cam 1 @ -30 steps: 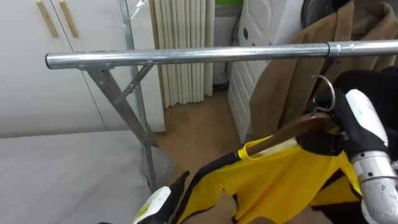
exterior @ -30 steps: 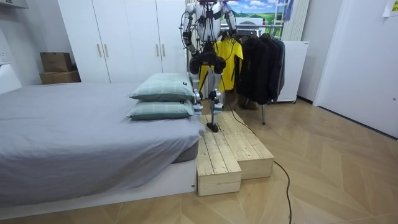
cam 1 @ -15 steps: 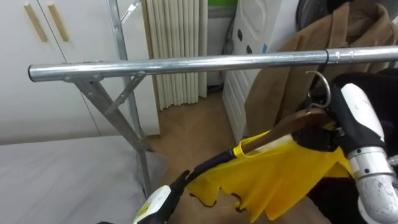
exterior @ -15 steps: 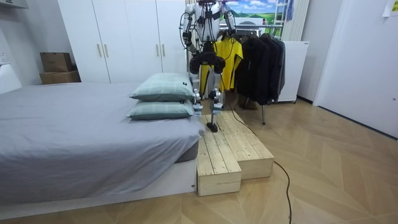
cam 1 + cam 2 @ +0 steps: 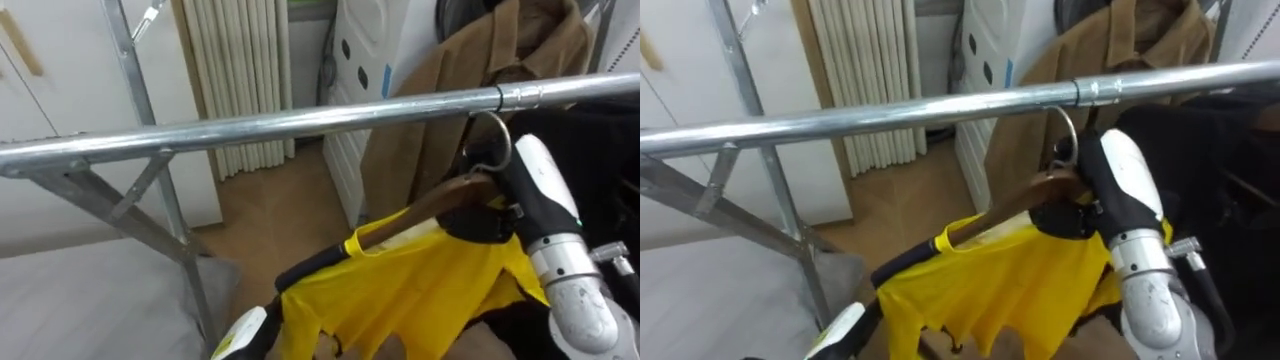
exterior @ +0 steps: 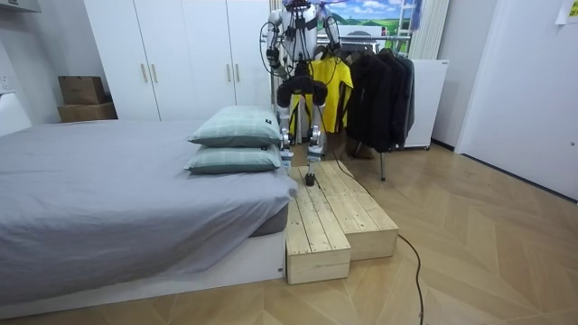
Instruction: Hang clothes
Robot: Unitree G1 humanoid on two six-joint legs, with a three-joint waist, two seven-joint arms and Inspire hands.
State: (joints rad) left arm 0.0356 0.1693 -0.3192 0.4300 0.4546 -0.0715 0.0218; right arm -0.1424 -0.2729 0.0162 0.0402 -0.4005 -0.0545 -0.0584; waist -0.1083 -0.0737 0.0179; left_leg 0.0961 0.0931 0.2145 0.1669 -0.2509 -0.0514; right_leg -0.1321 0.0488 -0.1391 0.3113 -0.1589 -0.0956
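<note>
A yellow shirt point(image 5: 420, 290) with black trim hangs from a wooden hanger point(image 5: 420, 208). My right hand point(image 5: 520, 185) is shut on the hanger just below its metal hook point(image 5: 492, 140). The hook sits right under the steel rail point(image 5: 300, 122), almost touching it; I cannot tell whether it rests on the rail. My left hand point(image 5: 243, 335) shows at the bottom edge by the shirt's black sleeve, its fingers hidden. In the room view I stand on the wooden platform point(image 6: 339, 212) at the rack, arms raised, with the yellow shirt point(image 6: 330, 79) in front of me.
Dark clothes point(image 5: 612, 150) hang on the rail to the right, with a brown coat behind it. The rack's slanted brace point(image 5: 110, 200) and upright post stand at the left. The grey bed point(image 5: 80, 300) lies below left. A white appliance point(image 5: 370, 60) stands behind.
I have stepped closer to the rack, and the eye views have shifted with me. The hanger's hook is still just under the rail.
</note>
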